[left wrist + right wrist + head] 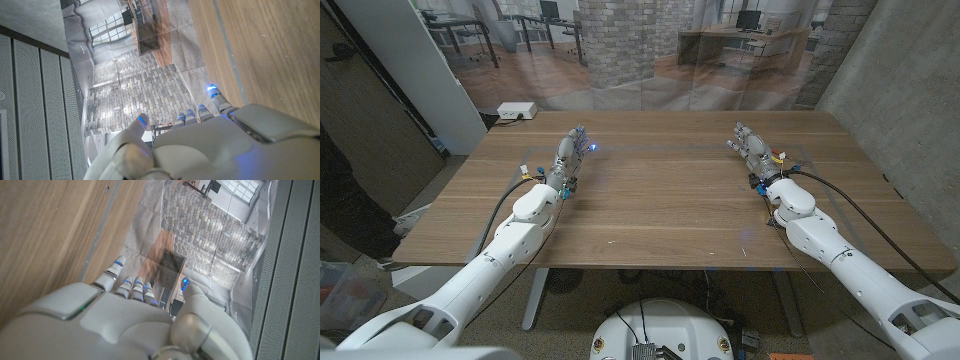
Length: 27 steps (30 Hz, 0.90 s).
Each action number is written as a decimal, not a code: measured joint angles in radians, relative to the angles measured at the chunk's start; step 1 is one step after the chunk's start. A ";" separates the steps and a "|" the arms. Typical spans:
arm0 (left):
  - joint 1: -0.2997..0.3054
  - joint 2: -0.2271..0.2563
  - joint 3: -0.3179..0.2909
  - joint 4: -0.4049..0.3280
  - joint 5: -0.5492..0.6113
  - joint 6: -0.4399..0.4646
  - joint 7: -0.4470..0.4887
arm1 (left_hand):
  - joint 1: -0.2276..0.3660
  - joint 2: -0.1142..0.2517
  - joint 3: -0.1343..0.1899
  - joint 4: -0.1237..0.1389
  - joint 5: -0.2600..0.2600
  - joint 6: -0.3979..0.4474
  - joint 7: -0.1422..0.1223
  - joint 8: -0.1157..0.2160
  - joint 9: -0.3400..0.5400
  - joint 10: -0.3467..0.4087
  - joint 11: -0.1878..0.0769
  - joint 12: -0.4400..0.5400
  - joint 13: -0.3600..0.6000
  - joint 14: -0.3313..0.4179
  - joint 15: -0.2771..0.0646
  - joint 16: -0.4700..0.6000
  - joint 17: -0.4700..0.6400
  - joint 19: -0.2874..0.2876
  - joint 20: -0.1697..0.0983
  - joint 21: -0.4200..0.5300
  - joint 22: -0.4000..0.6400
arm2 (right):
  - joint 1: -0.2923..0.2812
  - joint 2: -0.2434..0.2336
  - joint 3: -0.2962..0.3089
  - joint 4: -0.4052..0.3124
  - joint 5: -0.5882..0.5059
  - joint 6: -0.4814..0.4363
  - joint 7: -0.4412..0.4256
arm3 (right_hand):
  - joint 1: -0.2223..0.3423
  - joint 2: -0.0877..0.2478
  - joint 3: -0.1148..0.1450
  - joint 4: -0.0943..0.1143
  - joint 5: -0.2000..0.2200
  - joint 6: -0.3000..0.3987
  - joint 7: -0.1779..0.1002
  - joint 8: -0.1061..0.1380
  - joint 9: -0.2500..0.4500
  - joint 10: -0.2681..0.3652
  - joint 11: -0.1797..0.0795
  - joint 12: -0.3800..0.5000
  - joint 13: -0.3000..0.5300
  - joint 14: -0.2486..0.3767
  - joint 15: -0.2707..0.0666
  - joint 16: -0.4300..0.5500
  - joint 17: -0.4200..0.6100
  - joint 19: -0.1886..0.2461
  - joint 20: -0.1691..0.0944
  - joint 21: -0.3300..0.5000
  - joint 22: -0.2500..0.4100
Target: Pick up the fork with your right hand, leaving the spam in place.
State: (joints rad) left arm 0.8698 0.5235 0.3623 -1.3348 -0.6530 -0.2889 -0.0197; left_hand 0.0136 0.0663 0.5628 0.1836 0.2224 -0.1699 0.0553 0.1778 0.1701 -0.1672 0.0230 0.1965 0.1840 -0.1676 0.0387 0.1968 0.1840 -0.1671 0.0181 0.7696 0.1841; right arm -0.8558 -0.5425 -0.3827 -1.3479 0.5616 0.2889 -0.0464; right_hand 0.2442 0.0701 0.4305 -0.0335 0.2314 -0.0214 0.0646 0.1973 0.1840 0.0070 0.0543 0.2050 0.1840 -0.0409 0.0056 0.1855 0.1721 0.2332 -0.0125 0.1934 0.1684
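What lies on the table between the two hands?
Nothing: in the head view, only bare table lies between the left hand and right hand.

arms [525,225]: glossy white shells | black cables | fingers [213,91]: grey (blue-lit tips)

You have a brown wooden table [660,205] under you, its top smooth and matt with fine straight grain and a faint sheen near the far edge. Your left hand [569,155] and right hand [752,147] wear smooth, glossy white plastic shells with grey parts between them. The black cables [860,210] along the right arm look like matt rubber. Behind the far edge hangs a printed backdrop [650,50], creased and slightly shiny like cloth or vinyl.
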 measured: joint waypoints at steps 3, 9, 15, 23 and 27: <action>0.001 0.000 0.000 0.000 0.000 0.000 0.000 | 0.000 0.000 0.000 0.000 0.000 0.000 0.000 0.000 0.000 0.000 0.000 0.000 0.000 0.000 0.000 0.000 0.000 0.000 0.000 0.000 0.000 | 0.000 -0.002 -0.001 -0.001 -0.012 0.000 -0.010 | 0.004 -0.004 0.000 -0.002 0.000 0.000 0.000 0.000 0.000 0.000 0.000 0.000 0.000 0.004 0.004 0.000 0.000 0.000 0.000 0.000 0.002; 0.002 0.000 -0.001 0.000 -0.002 0.000 0.000 | 0.000 0.000 0.000 0.000 0.000 0.000 0.000 0.000 0.000 0.000 0.000 0.000 0.000 0.000 0.000 0.000 0.000 -0.005 0.005 0.000 0.000 | 0.002 -0.010 -0.003 -0.008 -0.036 -0.006 -0.027 | 0.024 0.000 0.000 -0.022 -0.008 0.011 0.011 0.000 0.000 0.013 0.013 0.000 0.000 0.015 0.015 0.000 0.003 0.005 0.006 0.000 0.002; 0.004 0.002 -0.002 0.000 -0.003 0.000 -0.001 | 0.000 0.000 0.000 0.000 0.000 0.000 0.000 0.002 0.000 0.000 0.000 0.000 0.000 -0.004 0.004 0.000 0.000 -0.007 0.014 0.000 0.000 | 0.015 -0.021 -0.009 -0.016 -0.064 -0.014 -0.044 | 0.038 0.009 0.007 -0.035 -0.008 0.032 0.009 0.008 0.000 0.023 0.023 0.000 0.000 0.016 0.016 0.000 0.003 0.011 0.011 0.000 0.002; 0.008 0.004 -0.004 -0.003 -0.004 0.000 0.000 | 0.000 0.000 0.000 0.000 0.000 0.000 0.000 0.004 0.000 -0.006 0.005 0.000 0.000 -0.004 0.011 0.000 0.000 -0.005 0.027 0.000 0.000 | 0.024 -0.032 -0.012 -0.028 -0.102 -0.028 -0.067 | 0.072 0.035 0.019 -0.058 -0.018 0.071 0.024 0.017 0.000 0.056 0.043 0.014 0.000 0.044 0.032 0.000 0.003 0.036 0.021 0.008 0.002; 0.010 0.005 -0.005 -0.005 -0.005 0.000 0.002 | 0.000 0.000 0.000 0.000 0.000 0.000 0.000 0.004 0.000 -0.006 0.005 0.007 0.000 -0.004 0.011 0.000 0.000 -0.005 0.027 0.000 0.000 | 0.031 -0.043 -0.015 -0.041 -0.119 -0.036 -0.076 | 0.079 0.042 0.024 -0.062 -0.021 0.083 0.024 0.017 0.000 0.069 0.046 0.016 0.000 0.056 0.034 0.008 0.003 0.045 0.023 0.008 0.002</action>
State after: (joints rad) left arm 0.8794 0.5281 0.3572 -1.3396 -0.6575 -0.2889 -0.0177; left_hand 0.0137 0.0663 0.5627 0.1835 0.2224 -0.1698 0.0554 0.1816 0.1699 -0.1727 0.0284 0.2035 0.1838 -0.1716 0.0497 0.1968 0.1839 -0.1720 0.0453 0.7695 0.1839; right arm -0.8252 -0.5851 -0.3980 -1.3884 0.4421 0.2532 -0.1228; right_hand 0.3234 0.1122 0.4542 -0.0953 0.2106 0.0613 0.0890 0.2146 0.1839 0.0759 0.0998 0.2206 0.1839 0.0149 0.0392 0.1933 0.1747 0.2781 0.0107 0.2011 0.1701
